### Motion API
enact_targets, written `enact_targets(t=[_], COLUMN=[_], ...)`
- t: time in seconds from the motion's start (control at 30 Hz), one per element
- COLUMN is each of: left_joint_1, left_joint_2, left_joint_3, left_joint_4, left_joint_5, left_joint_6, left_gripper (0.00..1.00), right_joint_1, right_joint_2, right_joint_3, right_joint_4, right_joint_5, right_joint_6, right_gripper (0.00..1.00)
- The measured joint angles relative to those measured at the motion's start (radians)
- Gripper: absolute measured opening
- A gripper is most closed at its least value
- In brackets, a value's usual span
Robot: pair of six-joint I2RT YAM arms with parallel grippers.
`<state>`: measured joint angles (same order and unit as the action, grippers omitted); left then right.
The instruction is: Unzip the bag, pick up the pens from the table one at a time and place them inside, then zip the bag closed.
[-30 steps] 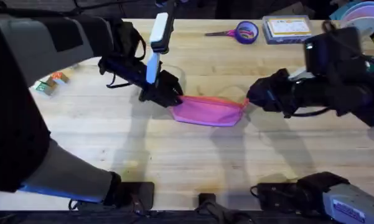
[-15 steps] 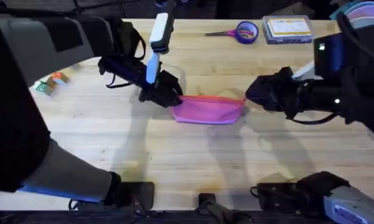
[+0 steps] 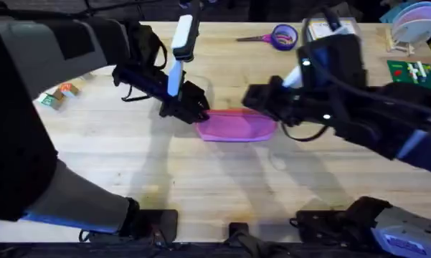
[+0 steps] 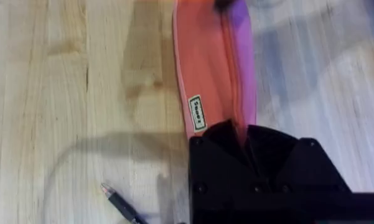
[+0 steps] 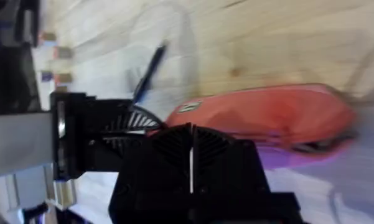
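Two arms over one table (image 3: 201, 179), both at the single pink bag (image 3: 235, 127) lying mid-table, nearer the far half. Left gripper (image 3: 193, 111) sits at the bag's left end, fingers clamped on that end (left wrist view shows the pink fabric (image 4: 213, 74) pinched between the black fingers (image 4: 261, 162), small label patch facing up, purple-blue lining showing along the zip line). Right gripper (image 3: 262, 100) hangs over the bag's right half, coming from the right arm that crosses in from the lower right; its fingers are blurred and I cannot tell if they are open or closed, or whether they hold the zip pull. In the right wrist view the bag (image 5: 267, 118) runs across with the left gripper (image 5: 93, 149) at its end. One pen (image 4: 121, 205) countable: dark, reddish tip, lying on the wood just beside the left gripper, apart from the bag; same pen (image 5: 148, 71) seen beyond the bag from the right wrist. Farther back: one pair of purple-handled scissors (image 3: 276, 36), one clear plastic box (image 3: 330, 32) beside them near the far edge. At the left edge, small coloured blocks (image 3: 57, 94).
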<state>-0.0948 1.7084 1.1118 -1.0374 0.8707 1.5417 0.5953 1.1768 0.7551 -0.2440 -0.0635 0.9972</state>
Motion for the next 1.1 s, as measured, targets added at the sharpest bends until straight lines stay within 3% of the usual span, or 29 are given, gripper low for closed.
enact_targets(t=[0.17,0.3,0.67,0.87,1.0,1.1], left_joint_1=[-0.001,-0.001,-0.001,-0.001,-0.001,-0.001], left_joint_2=[0.000,0.000,0.000,0.000,0.000,0.000], left_joint_3=[0.000,0.000,0.000,0.000,0.000,0.000], left_joint_4=[-0.001,-0.001,-0.001,-0.001,-0.001,-0.001], left_joint_5=[0.000,0.000,0.000,0.000,0.000,0.000], left_joint_6=[0.000,0.000,0.000,0.000,0.000,0.000], left_gripper=[0.043,0.043,0.043,0.043,0.043,0.043], right_joint_1=[0.069,0.104,0.120,0.120,0.120,0.119], right_joint_2=[0.083,0.122,0.123,0.075,0.040,0.013], right_joint_3=[0.002,0.007,0.018,0.069,0.123,0.168], right_joint_4=[0.151,0.181,0.170,0.012,-0.099,-0.172], right_joint_5=[-0.007,-0.009,-0.012,0.025,0.044,0.049], right_joint_6=[-0.003,-0.003,-0.053,-0.130,-0.205,-0.254], right_gripper=[0.033,0.033,0.032,0.033,0.195,0.394])
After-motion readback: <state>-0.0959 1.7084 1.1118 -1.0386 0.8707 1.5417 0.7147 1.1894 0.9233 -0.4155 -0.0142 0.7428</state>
